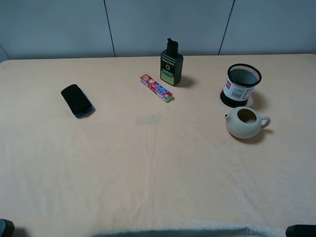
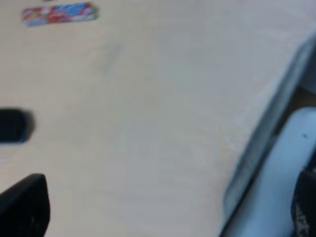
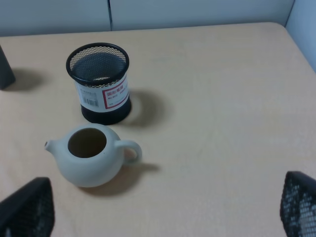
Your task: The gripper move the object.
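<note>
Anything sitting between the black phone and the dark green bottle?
Yes: between the phone and bottle, the red gum pack lies flat, exterior high view.

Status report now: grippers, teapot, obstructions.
Right gripper open, back from the teapot, holding nothing. Left gripper idle at the table's near edge, state unclear. Teapot upright, lidless, untouched. Black mesh cup stands close behind it, not touching.

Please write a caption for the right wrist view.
Lidless cream teapot upright beside black mesh cup, ungrasped.
</note>
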### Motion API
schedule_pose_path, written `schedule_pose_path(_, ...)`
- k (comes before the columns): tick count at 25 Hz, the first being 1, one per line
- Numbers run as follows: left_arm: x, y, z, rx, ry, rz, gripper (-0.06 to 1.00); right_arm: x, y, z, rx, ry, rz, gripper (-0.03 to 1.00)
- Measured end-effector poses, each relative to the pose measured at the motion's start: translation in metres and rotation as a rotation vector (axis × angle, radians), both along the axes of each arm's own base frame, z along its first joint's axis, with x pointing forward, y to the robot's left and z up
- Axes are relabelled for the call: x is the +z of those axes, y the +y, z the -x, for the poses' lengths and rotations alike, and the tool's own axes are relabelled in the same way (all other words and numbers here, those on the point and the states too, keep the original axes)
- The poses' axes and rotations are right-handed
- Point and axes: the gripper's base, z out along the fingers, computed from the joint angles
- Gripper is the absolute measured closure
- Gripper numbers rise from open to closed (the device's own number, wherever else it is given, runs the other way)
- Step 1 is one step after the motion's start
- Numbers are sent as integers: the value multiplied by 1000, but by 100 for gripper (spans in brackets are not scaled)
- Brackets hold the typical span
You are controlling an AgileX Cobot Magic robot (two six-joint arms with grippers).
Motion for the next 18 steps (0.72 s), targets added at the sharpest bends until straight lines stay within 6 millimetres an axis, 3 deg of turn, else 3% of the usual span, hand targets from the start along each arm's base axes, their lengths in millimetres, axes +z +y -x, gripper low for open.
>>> schedule_pose_path(8,-30,22,12,349,-35,5,-5,0,0,0,0,-1,0,27)
schedule_pose_path(18,-54,27,27,644,-81,-5,-5,0,0,0,0,-1,0,27)
